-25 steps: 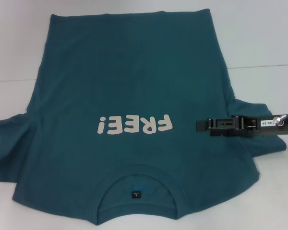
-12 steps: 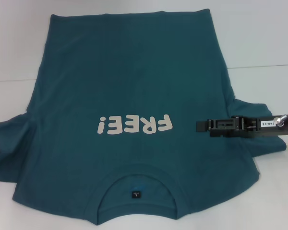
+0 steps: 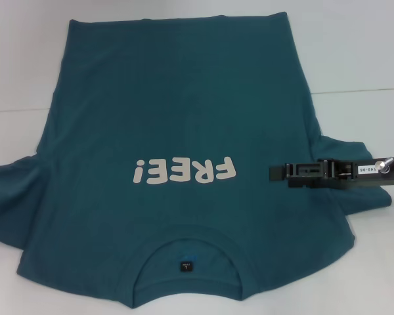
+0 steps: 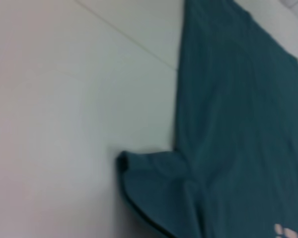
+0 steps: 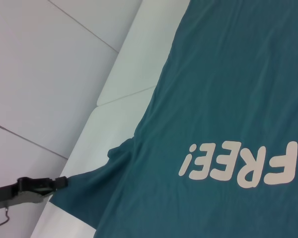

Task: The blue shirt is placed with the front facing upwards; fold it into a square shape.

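The blue shirt (image 3: 177,111) lies spread flat and front up on the white table (image 3: 361,46). Its white "FREE!" lettering (image 3: 184,172) reads upside down, and the collar (image 3: 187,262) with its dark label is nearest me. My right gripper (image 3: 272,172) hangs low over the shirt's right side, its arm crossing the right sleeve (image 3: 358,197). The left gripper (image 5: 63,182) does not show in the head view. In the right wrist view its dark tip sits at the outer edge of the left sleeve (image 5: 89,193). That rumpled sleeve (image 4: 154,183) shows at the bottom of the left wrist view.
A thin seam (image 3: 361,90) crosses the table top on both sides of the shirt. Bare table lies right of and beyond the hem. The right wrist view shows the table's far edge with grey floor tiles (image 5: 39,74) past it.
The dark tip of the left gripper at the head view's left edge, beside the left sleeve, has slid out of that view. The left sleeve has been lifted; the right gripper and the rest of the shirt have stayed put.
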Tool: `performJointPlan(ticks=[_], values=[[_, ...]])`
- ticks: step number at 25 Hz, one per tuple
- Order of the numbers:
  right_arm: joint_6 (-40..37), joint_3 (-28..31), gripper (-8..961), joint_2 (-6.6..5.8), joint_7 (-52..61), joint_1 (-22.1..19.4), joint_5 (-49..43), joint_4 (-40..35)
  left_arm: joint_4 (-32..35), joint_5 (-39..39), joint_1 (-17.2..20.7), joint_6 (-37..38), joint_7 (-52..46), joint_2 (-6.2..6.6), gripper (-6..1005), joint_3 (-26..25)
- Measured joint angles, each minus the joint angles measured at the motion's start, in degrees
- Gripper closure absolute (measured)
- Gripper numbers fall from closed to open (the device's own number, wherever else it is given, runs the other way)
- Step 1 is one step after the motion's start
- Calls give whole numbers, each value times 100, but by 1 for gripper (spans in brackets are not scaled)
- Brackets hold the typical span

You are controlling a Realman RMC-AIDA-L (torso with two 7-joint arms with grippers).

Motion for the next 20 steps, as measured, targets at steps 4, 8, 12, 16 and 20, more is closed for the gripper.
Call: performJointPlan(ticks=[4,8,12,16,20], values=[[6,0,41,0,0,0,0,0,10,-2,-29,102,27,51,878,-163],[-1,0,41,0,0,-9,0,0,16,-9,-30,109,28,65,862,-243],[1,0,41,0,0,-17,0,0,21,18,-16,32,30,60,846,-211],[3,0,41,0,0,-14,0,0,101,132,98,-417,-2,-21,831,1],[4,0,42,0,38,-12,0,0,176,159,216,-541,-38,-94,815,36]])
